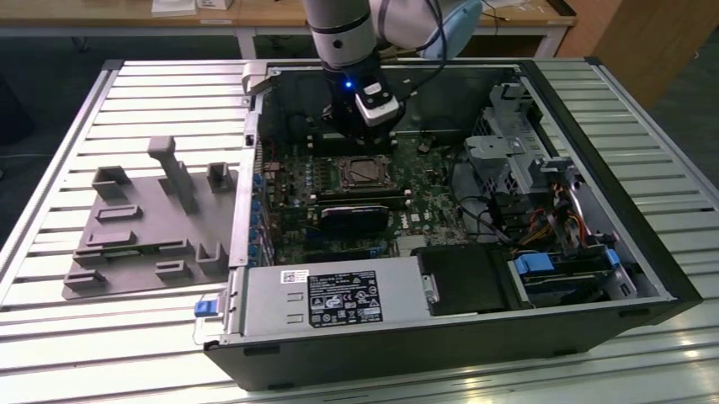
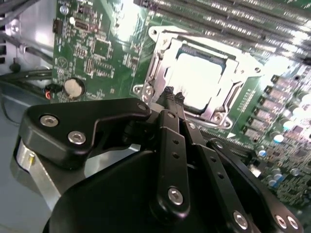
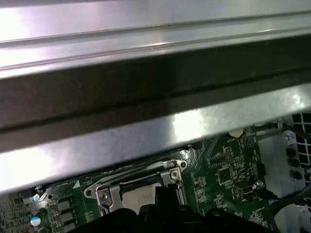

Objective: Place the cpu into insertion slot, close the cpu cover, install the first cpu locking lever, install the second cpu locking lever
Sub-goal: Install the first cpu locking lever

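Grey arm point(image 1: 337, 34) points straight down into the computer case point(image 1: 450, 358), gripper point(image 2: 173, 95) pinched together, empty, tips at the socket point(image 2: 156, 65) rim.

No readable text; black label point(image 1: 343, 299) and small white sticker point(image 1: 295, 275) on the grey power supply point(image 1: 268, 310), print illegible.

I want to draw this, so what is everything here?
table: one, silver slats, under everything
case: one, black, open, on the table
tray: one, grey, on the table, exterior view's left of the case
board: one, green, inside the case
power box: one, silver, at the case's near side
battery: one, silver, round, on the board
cover: one, silvery frame, on the board
cpu: one, pale, inside the cover's window
arm: one, grey, above the case
tool: one, black, shut, beside the cover
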Action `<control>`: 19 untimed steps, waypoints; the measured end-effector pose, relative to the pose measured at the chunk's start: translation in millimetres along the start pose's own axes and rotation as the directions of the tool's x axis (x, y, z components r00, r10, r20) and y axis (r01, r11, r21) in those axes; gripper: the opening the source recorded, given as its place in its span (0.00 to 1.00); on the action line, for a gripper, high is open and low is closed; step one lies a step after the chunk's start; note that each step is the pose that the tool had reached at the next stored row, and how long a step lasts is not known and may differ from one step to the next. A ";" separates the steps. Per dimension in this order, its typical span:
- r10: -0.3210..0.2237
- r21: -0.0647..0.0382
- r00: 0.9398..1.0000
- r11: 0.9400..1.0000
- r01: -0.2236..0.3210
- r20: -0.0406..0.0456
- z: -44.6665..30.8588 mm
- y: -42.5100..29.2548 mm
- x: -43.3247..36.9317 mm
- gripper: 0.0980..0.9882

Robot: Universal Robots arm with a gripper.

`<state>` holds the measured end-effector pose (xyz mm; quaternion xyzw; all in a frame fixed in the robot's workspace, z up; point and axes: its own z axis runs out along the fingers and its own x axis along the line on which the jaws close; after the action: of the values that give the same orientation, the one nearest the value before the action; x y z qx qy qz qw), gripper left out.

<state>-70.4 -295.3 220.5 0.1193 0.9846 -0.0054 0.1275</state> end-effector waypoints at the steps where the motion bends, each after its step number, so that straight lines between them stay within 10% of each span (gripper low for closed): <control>1: 0.000 0.002 1.000 1.000 0.000 0.000 0.3 -1.0 -0.2 0.00; 19: 0.002 0.025 0.998 1.000 0.000 -0.070 9.2 -16.0 -5.9 0.00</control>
<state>-66.4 -312.6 212.8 0.1215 0.9883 -0.0132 0.0913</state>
